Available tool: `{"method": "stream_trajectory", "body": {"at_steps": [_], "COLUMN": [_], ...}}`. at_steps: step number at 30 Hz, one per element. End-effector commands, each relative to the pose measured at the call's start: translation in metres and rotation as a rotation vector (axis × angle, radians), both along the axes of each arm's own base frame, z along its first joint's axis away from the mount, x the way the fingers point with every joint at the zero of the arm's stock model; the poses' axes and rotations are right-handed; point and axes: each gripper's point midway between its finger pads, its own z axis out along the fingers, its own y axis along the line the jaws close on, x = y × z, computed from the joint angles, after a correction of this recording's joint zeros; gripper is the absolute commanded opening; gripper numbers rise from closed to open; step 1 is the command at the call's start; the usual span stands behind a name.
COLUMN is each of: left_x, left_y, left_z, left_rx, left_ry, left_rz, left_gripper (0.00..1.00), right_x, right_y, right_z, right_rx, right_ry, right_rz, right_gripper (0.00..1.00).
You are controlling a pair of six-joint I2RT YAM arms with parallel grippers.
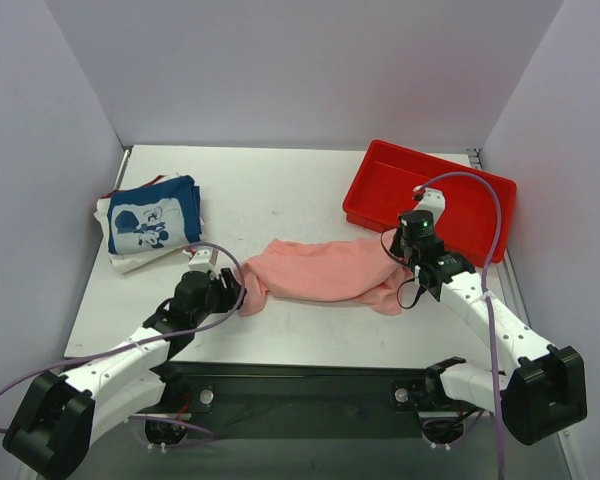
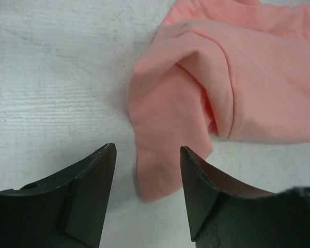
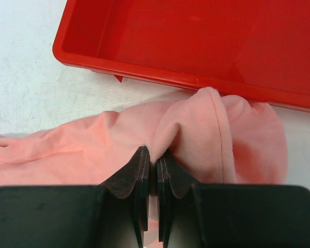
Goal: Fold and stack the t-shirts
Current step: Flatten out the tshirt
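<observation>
A salmon-pink t-shirt (image 1: 325,270) lies bunched in a long strip across the middle of the table. My left gripper (image 2: 147,173) is open just above its left end (image 2: 165,129), with a corner of cloth lying between the fingers; in the top view this gripper (image 1: 238,291) sits at the shirt's left tip. My right gripper (image 3: 155,157) is shut on a fold of the pink shirt at its right end (image 3: 206,134), near the tray; it also shows in the top view (image 1: 405,268). A navy t-shirt with a white mouse print (image 1: 152,218) lies folded on a stack at back left.
A red plastic tray (image 1: 430,195) stands at the back right, its near wall (image 3: 186,77) just behind my right gripper. White and red cloth (image 1: 130,258) show under the navy shirt. Grey walls enclose the table on three sides.
</observation>
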Motion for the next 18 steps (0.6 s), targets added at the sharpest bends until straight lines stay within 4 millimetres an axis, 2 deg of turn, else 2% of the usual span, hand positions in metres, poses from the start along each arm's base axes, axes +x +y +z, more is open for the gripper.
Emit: {"method": "stream_trajectory", "body": {"at_steps": [1,4,8,18], "left_x": [-0.006,-0.013,-0.018,-0.026], "left_y": [-0.001,-0.007,-0.005,-0.011], "left_z": [-0.006,-0.012,-0.019,-0.03], "left_rx": [-0.005,0.001,0.029,0.041], "left_ry": [0.058,0.101,0.12,0.161], "left_rz": [0.019,0.002,0.022,-0.001], "left_gripper": [0.63,0.61,0.59,0.48], "right_x": [0.013,0.013,0.013,0.014], "right_y": [0.003,0.003,0.003,0.004], "right_z": [0.024,0.024,0.025,0.02], "right_rx": [0.033,0.033,0.037,0.037], "right_ry": [-0.073,-0.073,-0.074,-0.063], "right_rz": [-0.011,-0.009,-0.01,-0.007], "right_gripper": [0.05,0.05,0.05,0.05]}}
